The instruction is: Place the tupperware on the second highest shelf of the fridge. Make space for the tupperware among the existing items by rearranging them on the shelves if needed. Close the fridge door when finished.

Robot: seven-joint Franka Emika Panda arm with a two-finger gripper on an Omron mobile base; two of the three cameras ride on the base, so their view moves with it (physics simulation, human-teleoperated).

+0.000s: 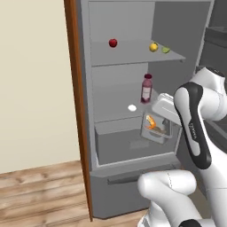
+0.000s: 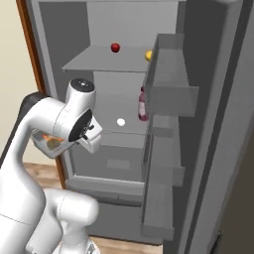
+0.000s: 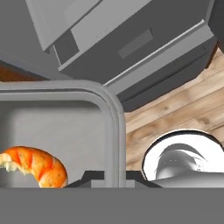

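I have the gripper [image 3: 114,178] clamped on the rim of the tupperware [image 1: 155,126]; in the hand view its grey wall runs straight down between the two finger tips, and the orange food [image 3: 34,165] sits inside to the left. From the left base view the box hangs tilted in front of the open fridge [image 1: 124,111], low, about level with the lower shelf [image 1: 116,116] edge and over the drawer space below it. From the right base view I see the box [image 2: 49,143] tucked behind the arm's wrist, to the left of the fridge opening.

On the upper shelf [image 1: 133,57] I see the apple [image 1: 113,43] toward the left, and the orange-yellow fruit [image 1: 153,47] and lime [image 1: 165,50] just beside each other on the right. On the lower shelf the pink bottle [image 1: 146,88] stands upright at the right, with the white round thing [image 1: 132,107] near it, to the left and forward. The door [image 2: 218,129] stands swung open on the right, its inner bins [image 2: 171,84] facing me.
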